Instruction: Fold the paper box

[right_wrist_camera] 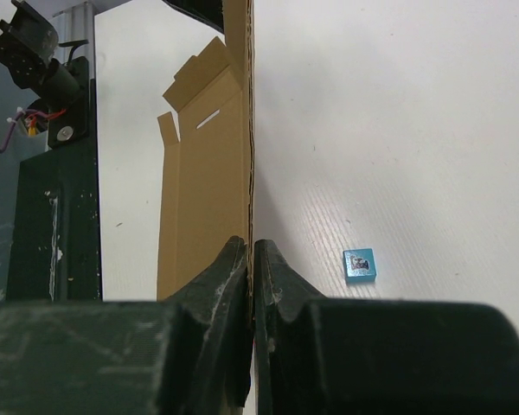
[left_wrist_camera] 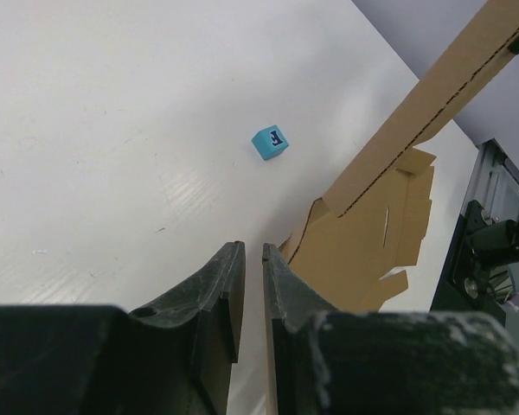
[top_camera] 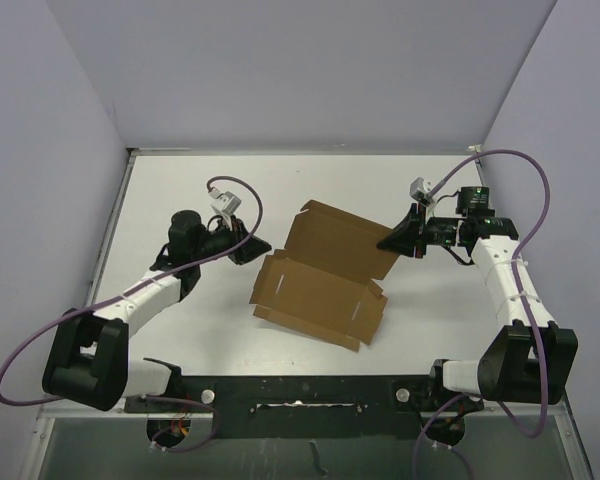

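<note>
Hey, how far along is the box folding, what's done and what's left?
Early on. Done: one long panel of the paper box stands raised off the table. In hand: the right fingers pinch that panel's edge; the left fingers sit at the box's left edge, grip unclear. Still to do: the end flaps lie unfolded and the box is not closed.

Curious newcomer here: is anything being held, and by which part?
The right gripper pinches the paper box by its raised panel's edge; left gripper: unclear.
</note>
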Controlling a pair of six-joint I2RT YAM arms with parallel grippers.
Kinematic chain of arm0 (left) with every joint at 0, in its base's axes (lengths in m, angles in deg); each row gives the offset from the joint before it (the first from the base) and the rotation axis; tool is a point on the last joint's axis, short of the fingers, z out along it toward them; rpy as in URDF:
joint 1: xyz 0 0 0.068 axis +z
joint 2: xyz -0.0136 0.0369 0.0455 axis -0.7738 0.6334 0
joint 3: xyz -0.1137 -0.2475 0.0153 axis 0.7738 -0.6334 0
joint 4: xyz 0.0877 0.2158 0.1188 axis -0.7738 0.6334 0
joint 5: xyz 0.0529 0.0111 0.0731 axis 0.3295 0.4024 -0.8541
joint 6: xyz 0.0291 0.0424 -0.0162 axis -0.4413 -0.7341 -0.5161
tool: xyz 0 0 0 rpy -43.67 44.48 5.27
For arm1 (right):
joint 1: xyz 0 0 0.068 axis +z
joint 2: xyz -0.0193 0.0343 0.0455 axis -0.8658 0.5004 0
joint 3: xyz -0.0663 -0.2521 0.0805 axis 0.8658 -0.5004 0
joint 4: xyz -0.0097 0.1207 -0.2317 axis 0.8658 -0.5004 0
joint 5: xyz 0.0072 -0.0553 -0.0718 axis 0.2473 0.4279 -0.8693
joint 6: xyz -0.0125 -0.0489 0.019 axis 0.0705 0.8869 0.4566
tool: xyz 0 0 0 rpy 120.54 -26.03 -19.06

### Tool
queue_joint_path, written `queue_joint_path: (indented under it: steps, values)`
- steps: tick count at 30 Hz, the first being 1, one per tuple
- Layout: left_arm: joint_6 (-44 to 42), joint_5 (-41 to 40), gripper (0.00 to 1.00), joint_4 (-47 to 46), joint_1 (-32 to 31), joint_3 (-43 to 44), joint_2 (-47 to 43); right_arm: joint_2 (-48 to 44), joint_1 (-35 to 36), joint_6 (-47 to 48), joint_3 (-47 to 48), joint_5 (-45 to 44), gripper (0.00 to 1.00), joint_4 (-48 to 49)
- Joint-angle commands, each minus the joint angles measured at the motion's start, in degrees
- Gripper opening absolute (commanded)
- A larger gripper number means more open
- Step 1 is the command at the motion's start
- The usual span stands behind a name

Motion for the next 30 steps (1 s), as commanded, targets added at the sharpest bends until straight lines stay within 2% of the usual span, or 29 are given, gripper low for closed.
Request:
queue_joint_path:
  steps: [1, 14, 30]
  values:
    - [-1.5, 2.4, 0.13, -3.9, -1.1, 3.6, 2.6, -1.3, 0.2, 1.2, 2.6, 3.2, 0.0, 0.3]
    - [-2.5, 5.8, 0.15, -4.0, -3.1, 3.7, 2.4, -1.3, 0.3, 1.2, 2.7, 3.1, 0.0, 0.2]
    - [-8.4, 10.5, 0.21, -2.5, -4.4, 3.5, 0.4, -2.0, 0.4, 3.3, 3.6, 5.9, 0.0, -2.0]
